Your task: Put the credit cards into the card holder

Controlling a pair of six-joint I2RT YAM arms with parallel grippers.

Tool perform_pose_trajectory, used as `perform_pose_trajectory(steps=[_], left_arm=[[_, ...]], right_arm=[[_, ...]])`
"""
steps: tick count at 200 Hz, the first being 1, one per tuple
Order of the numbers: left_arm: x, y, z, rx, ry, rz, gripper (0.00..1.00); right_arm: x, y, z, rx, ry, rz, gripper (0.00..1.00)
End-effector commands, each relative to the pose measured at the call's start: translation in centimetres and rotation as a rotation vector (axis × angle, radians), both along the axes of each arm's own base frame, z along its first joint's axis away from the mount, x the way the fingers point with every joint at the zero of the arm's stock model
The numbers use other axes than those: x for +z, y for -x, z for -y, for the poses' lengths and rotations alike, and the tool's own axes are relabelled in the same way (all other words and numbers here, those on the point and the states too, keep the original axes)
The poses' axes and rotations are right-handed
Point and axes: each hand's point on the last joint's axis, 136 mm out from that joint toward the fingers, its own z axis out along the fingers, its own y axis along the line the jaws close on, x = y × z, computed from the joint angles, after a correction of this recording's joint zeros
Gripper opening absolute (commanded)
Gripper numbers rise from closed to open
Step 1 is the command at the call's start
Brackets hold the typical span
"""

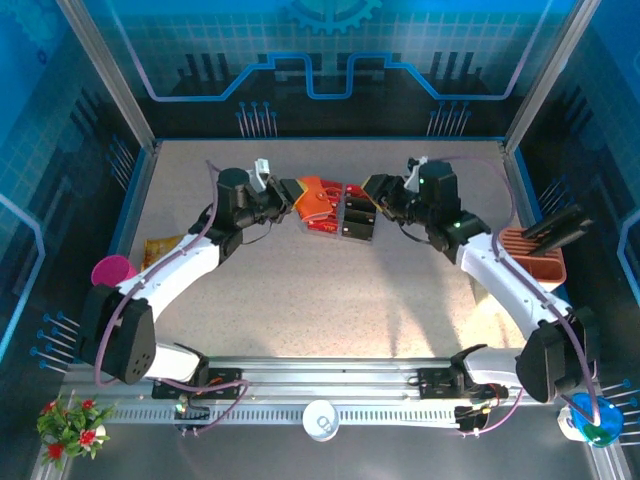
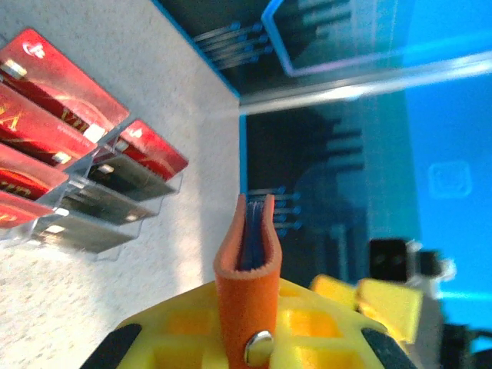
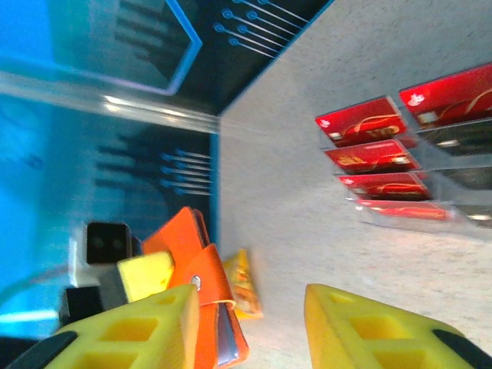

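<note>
The orange-red card holder [image 1: 315,200] hangs above the table at the back middle. My left gripper [image 1: 288,193] is shut on it. In the left wrist view its snap strap [image 2: 247,265] stands pinched between my yellow fingers [image 2: 177,330], with blue-grey pockets showing inside the fold. The credit cards [image 1: 345,215], red and dark, stand in a clear tray just right of the holder. They also show as red cards [image 2: 65,100] and dark cards [image 3: 369,131] in the wrist views. My right gripper [image 3: 250,307] is open. The card holder [image 3: 184,269] lies beside its left finger, and its jaws are not closed on it.
A peach slotted stand [image 1: 532,255] sits at the right edge with a dark piece on it. A pink cup [image 1: 112,270] and a yellow packet [image 1: 160,248] lie at the left. A white cup [image 1: 320,418] stands on the front rail.
</note>
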Motion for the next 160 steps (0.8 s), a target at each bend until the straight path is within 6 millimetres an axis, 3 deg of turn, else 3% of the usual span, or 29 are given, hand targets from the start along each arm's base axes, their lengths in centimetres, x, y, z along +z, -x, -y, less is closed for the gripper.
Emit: perform_pose_trajectory(steps=[1,44,96,122,160], left_arm=[[0.6,1.5,1.6,-0.188,-0.105,0.093,0.00],[0.1,1.1,1.9,-0.193,-0.133,0.090,0.00],[-0.5,0.9,2.7,-0.172,-0.143,0.065,0.00],[-0.4,0.8,2.8,-0.163,-0.139,0.064,0.00],[-0.2,0.7,2.8,-0.145,-0.133,0.064,0.00]], right_arm=[[-2.6,3.3,-0.1,0.225,0.294,-0.035,0.45],[-1.7,3.5,-3.6,0.362,0.488,0.034,0.50],[-1.7,2.4,-7.3,0.417,0.543,0.060,0.53],[-2.8,2.2,-8.1,0.427,0.563,0.036,0.53],[-5.3,2.0,-7.6,0.419,0.620,-0.015,0.52]])
